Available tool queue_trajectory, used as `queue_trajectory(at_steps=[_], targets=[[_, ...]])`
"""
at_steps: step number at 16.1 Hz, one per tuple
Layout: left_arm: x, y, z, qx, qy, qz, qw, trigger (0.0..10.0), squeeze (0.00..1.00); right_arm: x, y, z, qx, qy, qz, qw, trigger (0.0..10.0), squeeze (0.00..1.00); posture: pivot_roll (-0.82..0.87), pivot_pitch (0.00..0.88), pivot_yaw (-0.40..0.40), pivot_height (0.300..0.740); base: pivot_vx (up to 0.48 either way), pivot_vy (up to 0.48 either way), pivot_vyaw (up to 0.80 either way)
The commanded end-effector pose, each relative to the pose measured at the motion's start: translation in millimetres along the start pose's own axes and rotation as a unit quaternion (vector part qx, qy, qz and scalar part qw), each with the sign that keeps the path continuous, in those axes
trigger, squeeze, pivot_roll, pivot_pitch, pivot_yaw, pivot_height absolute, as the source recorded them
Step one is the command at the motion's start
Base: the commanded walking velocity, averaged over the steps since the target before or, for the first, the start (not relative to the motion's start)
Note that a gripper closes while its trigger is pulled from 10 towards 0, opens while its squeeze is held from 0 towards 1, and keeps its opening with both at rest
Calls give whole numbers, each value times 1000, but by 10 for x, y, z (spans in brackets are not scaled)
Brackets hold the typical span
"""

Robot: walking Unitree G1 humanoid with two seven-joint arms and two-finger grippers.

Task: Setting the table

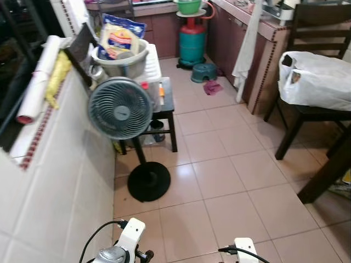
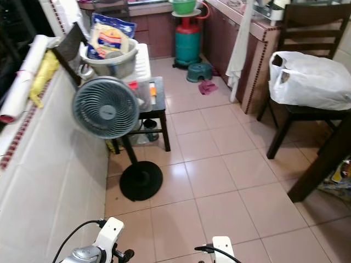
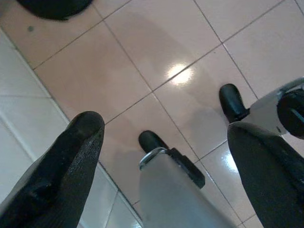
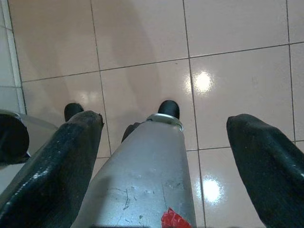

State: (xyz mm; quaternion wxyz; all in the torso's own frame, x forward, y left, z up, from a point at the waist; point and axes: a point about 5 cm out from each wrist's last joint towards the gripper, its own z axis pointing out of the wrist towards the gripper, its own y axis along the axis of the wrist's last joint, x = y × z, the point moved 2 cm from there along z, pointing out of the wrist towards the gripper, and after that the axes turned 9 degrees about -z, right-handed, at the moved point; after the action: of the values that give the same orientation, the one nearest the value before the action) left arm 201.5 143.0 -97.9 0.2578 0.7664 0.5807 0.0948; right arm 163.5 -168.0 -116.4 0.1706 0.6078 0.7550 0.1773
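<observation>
Pink floor tiles [image 1: 236, 170] stretch ahead of me down a narrow kitchen, with a white tiled wall [image 1: 60, 181] running along my nine o'clock side. A standing fan [image 1: 120, 108] sits at about eleven o'clock, and behind it a small dark stool [image 1: 167, 104] carries a grey basin [image 1: 122, 59] with a printed packet in it. At twelve o'clock, far off, stands a green gas cylinder [image 1: 192, 44]. At two o'clock a dark wooden chair [image 1: 307, 118] holds a white plastic bag [image 1: 317, 79].

Both arms hang low by my legs. My left pincer [image 3: 164, 137] is spread wide, grasping nothing, with floor showing between its fingers [image 3: 78, 156]; my right pincer [image 4: 164, 137] is likewise released and empty, pointing down at the tiles.

I can make out no plates, cups or cutlery from here. Tableware may be up on the counter [image 1: 258, 19] at one o'clock, but that edge is too cropped to tell. Whatever I find there is likely stiff, glossy and breakable, so I would take plates by the rim and cups around the body, gripping gently.
</observation>
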Motion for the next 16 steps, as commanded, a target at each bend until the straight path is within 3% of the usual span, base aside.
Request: queue_trajectory(at_steps=[1,5,8,12,16], targets=[[27,-8,-6,6,7,5,1000,10000,0,47,-105,-9,18,1,-1,1000,10000,0,-129,0,84,740,0,-480,0],[24,-8,-4,6,7,4,1000,10000,0,90,-129,-9,21,2,-1,1000,10000,0,-134,0,86,740,0,-480,-377],[19,-14,-3,7,7,3,1000,10000,0,223,-43,16,16,8,0,1000,10000,0,-136,0,87,740,0,-480,-735],[18,-13,-1,7,9,3,1000,10000,0,150,-111,-1,20,4,1,1000,10000,0,-137,0,88,740,0,-480,-738],[19,0,1,7,11,5,1000,10000,0,136,-112,-3,18,3,5,1000,10000,0,-140,0,93,740,0,-244,-734]])
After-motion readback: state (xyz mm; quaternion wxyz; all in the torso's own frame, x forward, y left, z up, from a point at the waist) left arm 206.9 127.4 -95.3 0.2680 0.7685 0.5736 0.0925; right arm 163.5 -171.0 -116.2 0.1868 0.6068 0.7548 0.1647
